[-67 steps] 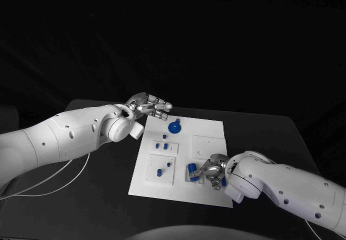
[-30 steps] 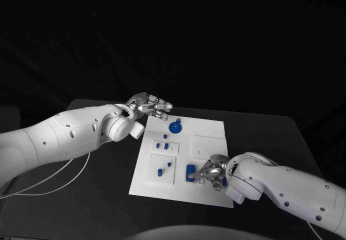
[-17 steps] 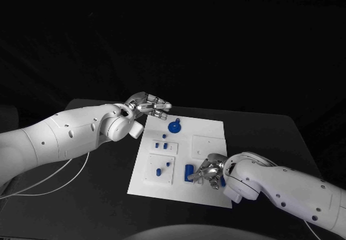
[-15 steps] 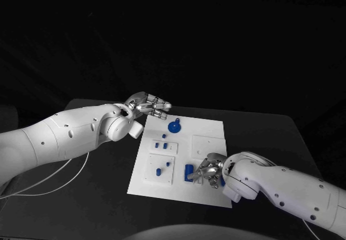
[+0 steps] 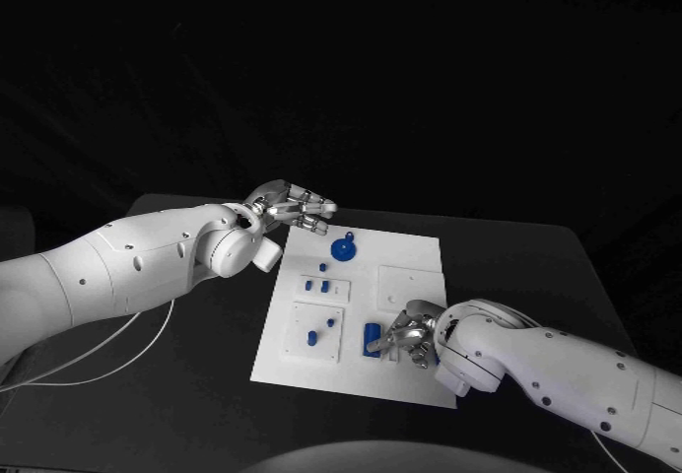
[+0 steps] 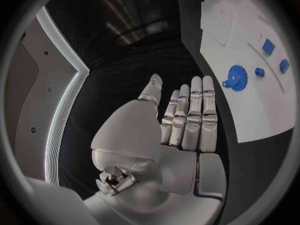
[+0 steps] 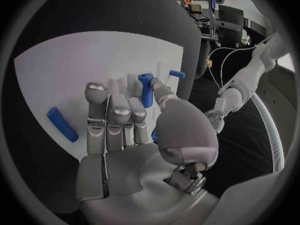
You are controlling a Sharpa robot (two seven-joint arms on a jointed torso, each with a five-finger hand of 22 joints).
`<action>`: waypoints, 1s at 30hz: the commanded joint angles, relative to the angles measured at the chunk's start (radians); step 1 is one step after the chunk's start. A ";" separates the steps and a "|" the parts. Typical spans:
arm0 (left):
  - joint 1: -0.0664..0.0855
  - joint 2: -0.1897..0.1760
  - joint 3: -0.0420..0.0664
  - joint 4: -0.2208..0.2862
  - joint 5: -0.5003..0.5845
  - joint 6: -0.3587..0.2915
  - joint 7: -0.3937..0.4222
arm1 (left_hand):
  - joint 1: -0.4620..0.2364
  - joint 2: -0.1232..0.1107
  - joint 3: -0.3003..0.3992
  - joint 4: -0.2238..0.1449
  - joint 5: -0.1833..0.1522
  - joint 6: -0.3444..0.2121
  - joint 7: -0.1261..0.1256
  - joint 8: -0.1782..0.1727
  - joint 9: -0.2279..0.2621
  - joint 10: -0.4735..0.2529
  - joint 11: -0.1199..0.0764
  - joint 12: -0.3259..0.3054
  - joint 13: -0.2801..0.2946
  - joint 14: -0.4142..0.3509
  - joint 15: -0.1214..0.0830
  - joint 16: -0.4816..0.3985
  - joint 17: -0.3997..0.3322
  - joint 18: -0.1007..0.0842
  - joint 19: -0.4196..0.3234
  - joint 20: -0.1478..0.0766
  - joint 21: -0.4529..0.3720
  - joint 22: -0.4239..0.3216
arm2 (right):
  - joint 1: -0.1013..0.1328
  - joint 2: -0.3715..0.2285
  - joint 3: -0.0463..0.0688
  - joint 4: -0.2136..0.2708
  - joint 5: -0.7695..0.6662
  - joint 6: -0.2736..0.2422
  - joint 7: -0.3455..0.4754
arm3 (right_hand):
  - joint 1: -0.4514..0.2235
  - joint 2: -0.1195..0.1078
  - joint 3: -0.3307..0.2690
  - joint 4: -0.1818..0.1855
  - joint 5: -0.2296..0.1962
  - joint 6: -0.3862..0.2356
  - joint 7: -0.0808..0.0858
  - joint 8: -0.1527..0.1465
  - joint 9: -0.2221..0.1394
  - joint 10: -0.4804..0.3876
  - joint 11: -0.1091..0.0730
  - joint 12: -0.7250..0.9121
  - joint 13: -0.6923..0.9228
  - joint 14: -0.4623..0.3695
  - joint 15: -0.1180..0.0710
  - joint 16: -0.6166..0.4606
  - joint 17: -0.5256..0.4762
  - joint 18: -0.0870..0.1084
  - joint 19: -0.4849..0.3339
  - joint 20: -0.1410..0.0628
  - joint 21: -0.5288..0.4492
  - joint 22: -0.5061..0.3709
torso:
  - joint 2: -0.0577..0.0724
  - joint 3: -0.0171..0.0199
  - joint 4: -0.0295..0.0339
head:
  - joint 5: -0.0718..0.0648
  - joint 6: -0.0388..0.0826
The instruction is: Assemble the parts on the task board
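The white task board point(image 5: 405, 266) lies in the middle of the black table. On it are a round blue part point(image 5: 343, 249), small blue pegs point(image 5: 315, 286) and two blue pieces point(image 5: 312, 338) in a raised plate. My right hand point(image 5: 409, 340) rests over the board's near right corner, fingers curled in. A blue block point(image 5: 374, 338) stands just beyond its fingertips. In the right wrist view the thumb lies beside an upright blue part point(image 7: 146, 89), and a blue cylinder point(image 7: 62, 124) lies flat on the board. My left hand point(image 5: 292, 210) hovers at the board's far left corner with nothing in it.
In the left wrist view the left hand point(image 6: 187, 120) has straight fingers over dark table, with the board point(image 6: 250, 110) and its round blue part point(image 6: 236, 77) beside it. A white cable point(image 5: 100, 360) trails on the table under the left arm.
My right hand has crept slightly left across the board's near corner, closer to the blue block. The left hand has stayed in place.
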 commanded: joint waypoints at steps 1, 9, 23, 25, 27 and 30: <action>0.000 0.001 0.001 0.001 0.001 0.014 0.005 | -0.011 0.001 0.004 0.007 0.001 -0.007 0.001 0.001 0.000 -0.005 0.001 0.000 0.000 -0.009 0.001 -0.002 -0.001 -0.005 -0.007 -0.003 -0.006 0.001 | -0.006 -0.007 -0.007 -0.005 -0.024 0.014 -0.012 | -0.003 -0.003 0.000 -0.011 0.020 -0.002 -0.008 -0.001 0.012 0.000 -0.004 0.001 0.001 -0.002 -0.007 -0.003 -0.002 -0.015 0.050 -0.008 0.003 -0.001 | 0.000 0.0004 -0.0005 | 0.001 0.001; 0.000 -0.002 0.000 0.001 0.000 0.014 0.004 | -0.011 0.001 0.004 0.007 0.001 -0.007 0.001 0.001 0.000 -0.005 0.001 0.000 0.000 -0.009 0.001 -0.002 -0.001 -0.005 -0.007 -0.003 -0.006 0.001 | -0.007 -0.037 -0.007 0.020 -0.015 0.011 0.010 | -0.002 -0.062 -0.135 0.148 0.012 -0.001 0.000 0.000 0.041 -0.003 0.002 -0.001 0.003 -0.003 -0.004 -0.005 -0.005 -0.011 0.050 -0.006 0.000 -0.005 | 0.000 0.0016 -0.0015 | 0.001 0.004; 0.000 -0.003 0.000 -0.003 0.000 0.013 0.004 | -0.010 0.000 0.005 0.006 0.001 -0.007 0.001 0.001 0.000 -0.005 0.001 0.000 0.000 -0.010 0.001 -0.002 0.000 -0.005 -0.008 -0.003 -0.007 0.001 | -0.007 -0.106 0.049 0.078 0.031 0.011 0.071 | 0.013 -0.063 -0.303 0.286 -0.007 -0.044 0.025 0.001 -0.117 -0.008 0.017 -0.001 0.007 -0.004 0.003 -0.003 -0.002 0.000 0.050 0.001 0.004 -0.005 | 0.000 0.0016 -0.0009 | -0.009 0.012; 0.000 -0.003 0.000 -0.003 0.000 0.013 0.004 | -0.010 0.000 0.005 0.006 0.001 -0.007 0.001 0.001 0.000 -0.005 0.001 0.000 0.000 -0.010 0.001 -0.002 0.000 -0.005 -0.008 -0.003 -0.007 0.001 | -0.007 -0.121 0.063 0.084 0.031 0.022 0.078 | 0.008 -0.051 -0.298 0.260 -0.008 -0.043 0.028 -0.002 -0.152 -0.008 0.017 -0.001 0.006 -0.004 0.003 -0.002 -0.001 0.002 0.049 0.003 0.003 -0.005 | 0.000 0.0017 -0.0012 | -0.011 0.012; 0.000 -0.004 0.000 -0.002 0.000 0.013 0.004 | -0.010 0.000 0.005 0.006 0.001 -0.007 0.001 0.001 0.000 -0.005 0.001 0.000 0.000 -0.010 0.001 -0.002 0.000 -0.005 -0.008 -0.003 -0.007 0.001 | -0.007 -0.138 0.077 0.086 0.024 0.041 0.087 | 0.031 -0.020 -0.274 0.215 0.020 -0.049 0.033 -0.002 -0.170 -0.007 0.020 0.000 0.007 -0.004 0.004 -0.002 -0.001 0.002 0.050 0.004 0.004 -0.005 | 0.000 0.0013 -0.0018 | -0.015 0.014; 0.000 -0.005 0.000 -0.001 -0.001 0.013 0.006 | -0.010 0.000 0.005 0.006 0.001 -0.007 0.001 0.001 0.000 -0.005 0.001 0.000 0.000 -0.010 0.001 -0.002 0.000 -0.005 -0.008 -0.003 -0.007 0.001 | -0.007 -0.166 0.094 0.082 0.017 0.079 0.097 | 0.061 -0.033 -0.075 0.154 -0.073 -0.064 0.035 -0.005 -0.249 -0.007 0.020 0.000 0.007 -0.003 0.006 -0.001 0.000 0.001 0.050 0.006 0.007 -0.003 | 0.000 0.0007 -0.0020 | -0.020 0.015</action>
